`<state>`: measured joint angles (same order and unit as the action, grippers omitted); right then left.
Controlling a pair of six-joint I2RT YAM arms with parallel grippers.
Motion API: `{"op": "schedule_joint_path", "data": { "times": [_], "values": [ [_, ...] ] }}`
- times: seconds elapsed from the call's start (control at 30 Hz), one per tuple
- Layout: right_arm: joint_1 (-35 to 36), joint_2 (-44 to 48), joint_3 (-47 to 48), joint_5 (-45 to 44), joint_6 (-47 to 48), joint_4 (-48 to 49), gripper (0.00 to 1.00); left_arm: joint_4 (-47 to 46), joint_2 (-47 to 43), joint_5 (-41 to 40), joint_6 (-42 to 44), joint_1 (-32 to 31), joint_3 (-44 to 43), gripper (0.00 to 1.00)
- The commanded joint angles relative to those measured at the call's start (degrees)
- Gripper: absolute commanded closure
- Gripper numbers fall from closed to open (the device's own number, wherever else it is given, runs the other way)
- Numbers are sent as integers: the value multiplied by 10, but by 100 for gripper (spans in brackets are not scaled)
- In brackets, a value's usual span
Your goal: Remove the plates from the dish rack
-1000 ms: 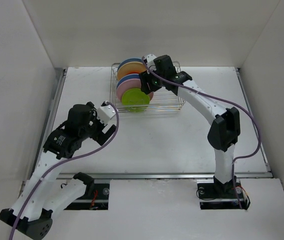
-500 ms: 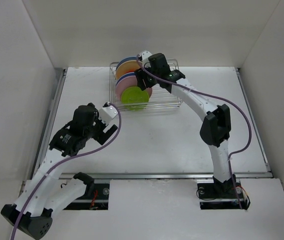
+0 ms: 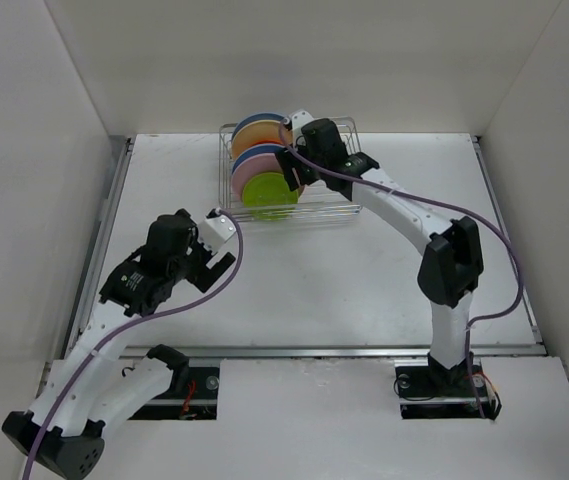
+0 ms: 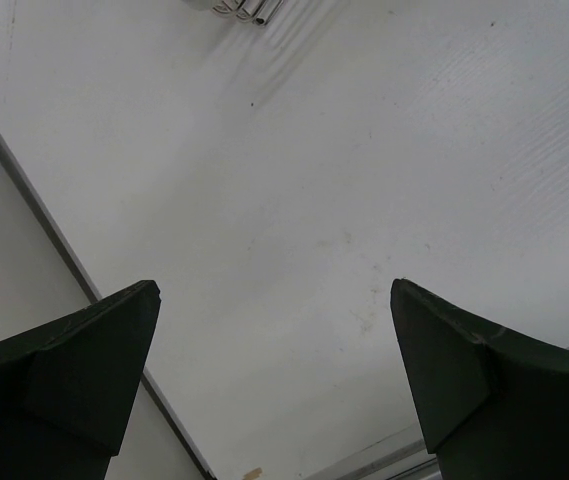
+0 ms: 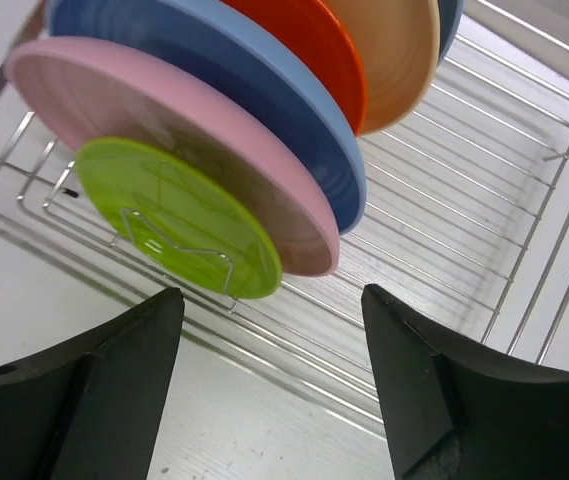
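Note:
The silver wire dish rack [image 3: 336, 208] [image 5: 484, 190] stands at the back of the table. Upright in its dividers are a small lime green plate [image 3: 263, 192] [image 5: 169, 215], a pink plate [image 5: 179, 135], a blue plate [image 5: 264, 110], an orange-red plate [image 5: 309, 45] and a peach plate [image 3: 255, 131] [image 5: 404, 50]. My right gripper [image 3: 292, 172] [image 5: 272, 300] hovers open just right of the plates, jaws empty, the green and pink rims ahead of them. My left gripper [image 3: 220, 262] [image 4: 275, 290] hangs wide open over bare table, holding nothing.
White walls enclose the table on three sides. A dark rail [image 3: 104, 235] runs along the table's left edge, close to my left arm. The right arm's purple cable [image 3: 484, 225] loops over the right half of the table.
The right gripper has opened wider and shifted slightly beside the plates, staying at the rack. The left arm has come down a little, still open.

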<state>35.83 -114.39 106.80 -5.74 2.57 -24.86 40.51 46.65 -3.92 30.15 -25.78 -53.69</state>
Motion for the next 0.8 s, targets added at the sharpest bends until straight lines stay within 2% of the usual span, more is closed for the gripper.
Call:
{"op": "schedule_joint_path", "data": {
  "times": [0.0, 0.13, 0.17, 0.23, 0.37, 0.43, 0.57, 0.77],
  "values": [
    [15, 60, -8, -11, 0, 47, 22, -6, -13, 4, 1, -1, 7, 0],
    [20, 28, 8, 29, 15, 40, 37, -12, -18, -1, 1, -1, 7, 0],
    [20, 17, 17, 35, 24, 34, 43, -12, -18, -1, 1, -1, 7, 0],
    [20, -11, 44, 46, 34, 29, 48, -12, -18, -6, 1, -1, 7, 0],
    [20, -51, 74, 51, 39, 29, 48, -12, -18, -12, 1, -1, 7, 0],
    [20, -58, 74, 27, 39, 39, 38, -12, -18, -12, 6, -1, 7, 0],
    [20, -70, 62, -20, 39, 83, 35, -18, -13, -18, 6, -1, 12, 0],
    [20, -95, 68, -12, 39, 89, 30, -3, -13, 5, 6, -1, 12, 0]
  ]
}}
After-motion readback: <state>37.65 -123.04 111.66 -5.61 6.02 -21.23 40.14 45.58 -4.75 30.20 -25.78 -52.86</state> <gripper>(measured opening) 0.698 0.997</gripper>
